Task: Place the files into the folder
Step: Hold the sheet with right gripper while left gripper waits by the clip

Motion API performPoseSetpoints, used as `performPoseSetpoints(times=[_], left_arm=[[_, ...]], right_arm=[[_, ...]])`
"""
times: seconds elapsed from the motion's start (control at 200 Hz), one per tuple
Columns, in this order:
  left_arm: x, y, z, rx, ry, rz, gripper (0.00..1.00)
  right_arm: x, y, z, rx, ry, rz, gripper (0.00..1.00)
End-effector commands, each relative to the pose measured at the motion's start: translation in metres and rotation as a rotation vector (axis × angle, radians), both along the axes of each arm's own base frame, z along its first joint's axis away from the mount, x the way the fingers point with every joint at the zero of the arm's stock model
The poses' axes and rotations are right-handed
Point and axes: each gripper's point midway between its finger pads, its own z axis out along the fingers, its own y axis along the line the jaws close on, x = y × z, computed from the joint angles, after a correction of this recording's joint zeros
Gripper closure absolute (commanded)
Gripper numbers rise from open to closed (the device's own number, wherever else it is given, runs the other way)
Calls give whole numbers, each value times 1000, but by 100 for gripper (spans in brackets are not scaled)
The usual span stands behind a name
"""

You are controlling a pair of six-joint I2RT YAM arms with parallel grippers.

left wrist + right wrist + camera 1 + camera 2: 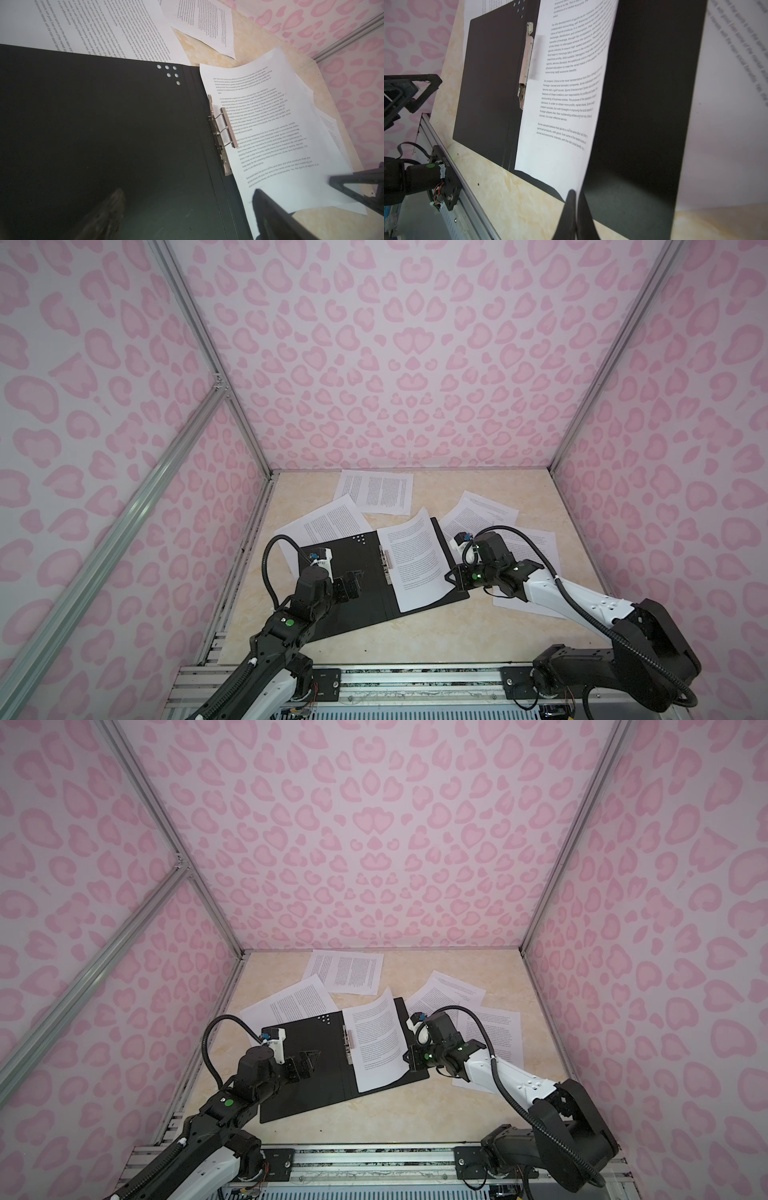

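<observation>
The sheet [415,568] in hand lies printed side up on the right half of the open folder [345,614]. Its inner edge is at the metal clip [222,133] on the spine, and its outer edge curls up off the black cover. Your right tool [574,194] is pinched together on that raised outer edge, toward the near corner.

Expect the sheet to be very light and limp. It will bow from any single grip point, slide easily on the smooth cover, and crease or tear if you drag it against the clip. An edge or corner is the only place to hold it, so keep your moves slow and low.

The folder is thin but stiffer, and it lies flat with the black inside up. It may skate on the desk [415,639] if pushed. It holds just this one sheet, and its left half is bare.

Your left tool [351,583] hangs over that bare half with its fingers wide apart, holding nothing. It doesn't touch the cover.

The other loose sheets [376,491] are scattered around the folder. Two lie beyond it, one of them running beneath the left cover. More lie overlapped on the right, under your right arm.
</observation>
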Motion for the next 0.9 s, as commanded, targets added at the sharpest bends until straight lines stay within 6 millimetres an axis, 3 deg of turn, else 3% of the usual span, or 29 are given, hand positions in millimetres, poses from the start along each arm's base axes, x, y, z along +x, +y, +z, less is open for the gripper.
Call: performPoseSetpoints(times=[0.0,0.895], left_arm=[[6,-1,11,-8,-42,0,3],[6,0,12,-5,-46,6,3]], right_arm=[[0,-2,1,-15,-9,-1,100],[-6,7,1,-8,-1,36,100]])
